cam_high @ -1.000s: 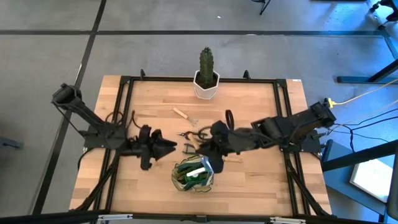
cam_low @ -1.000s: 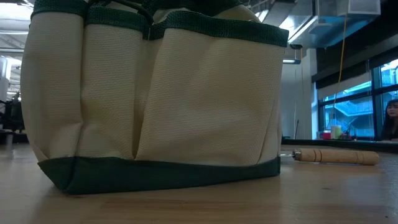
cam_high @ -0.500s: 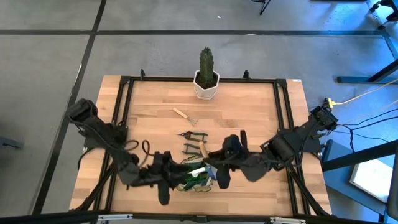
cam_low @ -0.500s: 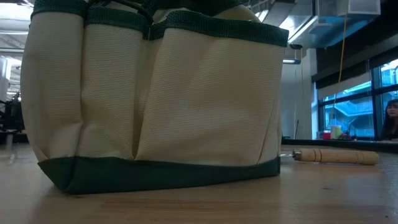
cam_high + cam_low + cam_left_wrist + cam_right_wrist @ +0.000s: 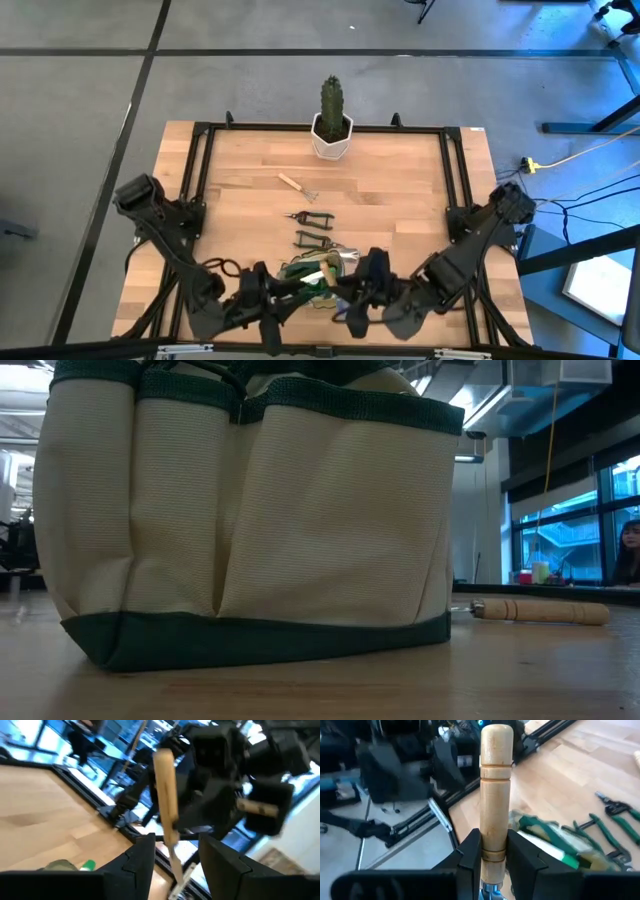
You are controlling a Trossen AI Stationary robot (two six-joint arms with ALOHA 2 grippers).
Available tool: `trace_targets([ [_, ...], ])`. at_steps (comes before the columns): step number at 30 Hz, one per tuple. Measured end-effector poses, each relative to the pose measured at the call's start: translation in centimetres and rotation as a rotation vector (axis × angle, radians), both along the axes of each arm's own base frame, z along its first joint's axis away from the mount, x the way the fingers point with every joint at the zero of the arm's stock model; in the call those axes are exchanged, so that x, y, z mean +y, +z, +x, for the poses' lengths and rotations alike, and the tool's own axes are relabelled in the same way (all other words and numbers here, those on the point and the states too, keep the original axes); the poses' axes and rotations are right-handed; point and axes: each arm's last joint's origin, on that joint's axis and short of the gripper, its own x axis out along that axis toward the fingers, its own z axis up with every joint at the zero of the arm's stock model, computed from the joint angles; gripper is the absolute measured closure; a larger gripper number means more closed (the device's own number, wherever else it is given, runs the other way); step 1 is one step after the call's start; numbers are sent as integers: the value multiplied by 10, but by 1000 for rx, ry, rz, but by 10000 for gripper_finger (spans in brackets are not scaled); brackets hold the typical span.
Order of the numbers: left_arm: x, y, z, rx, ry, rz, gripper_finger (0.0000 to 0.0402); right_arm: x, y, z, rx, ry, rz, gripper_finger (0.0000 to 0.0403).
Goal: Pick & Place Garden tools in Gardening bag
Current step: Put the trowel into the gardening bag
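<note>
The tan and green gardening bag (image 5: pixel 312 280) stands near the table's near edge and fills the low view (image 5: pixel 250 520), with green tools inside it. My right gripper (image 5: pixel 345 298) is at the bag's right side, shut on a wooden-handled tool (image 5: pixel 496 785). My left gripper (image 5: pixel 285 298) is open at the bag's left side. In the left wrist view the same wooden-handled tool (image 5: pixel 165 795) stands upright before my left gripper (image 5: pixel 175 857), its thin metal shaft (image 5: pixel 178 870) running down between the fingers. My right gripper pinches the wooden handle near its metal end (image 5: pixel 493 851) between its two fingers (image 5: pixel 470 857). The handle stands up across the fingers, and its rounded free end (image 5: pixel 497 732) points up, clear of the table. My left gripper: I cannot tell whether its fingers touch the metal shaft between them.
A cactus (image 5: pixel 331 100) in a white pot stands at the far edge. A small wooden-handled fork (image 5: pixel 292 183), shears (image 5: pixel 308 215) and a green-handled tool (image 5: pixel 312 238) lie mid-table. Another wooden handle (image 5: pixel 540 610) lies behind the bag. A person (image 5: pixel 630 545) shows far off.
Both grippers have gone toward the table's near edge, from mid-table down to either side of the bag, and drawn closer to each other. The bag has stayed where it was.
</note>
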Motion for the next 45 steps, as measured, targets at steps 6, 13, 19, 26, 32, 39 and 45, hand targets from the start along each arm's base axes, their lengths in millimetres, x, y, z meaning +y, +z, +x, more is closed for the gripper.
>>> trace_targets([
  [6,-5,3,12,66,29,31,300,10,-7,-2,-6,-14,-36,330],
  [13,3,0,26,70,36,25,308,11,-8,-2,-20,-34,-45,330],
  [19,14,4,38,54,12,29,281,10,-8,-1,-29,-57,-59,330],
  [26,25,4,48,53,39,28,262,6,-9,1,-23,-68,-65,330],
  [32,31,4,53,53,37,28,260,3,-9,4,-22,-77,-65,330],
  [39,34,4,55,57,55,36,261,1,-9,5,-18,-83,-69,330],
  [45,39,4,59,55,72,30,261,0,-9,6,-16,-84,-71,330],
])
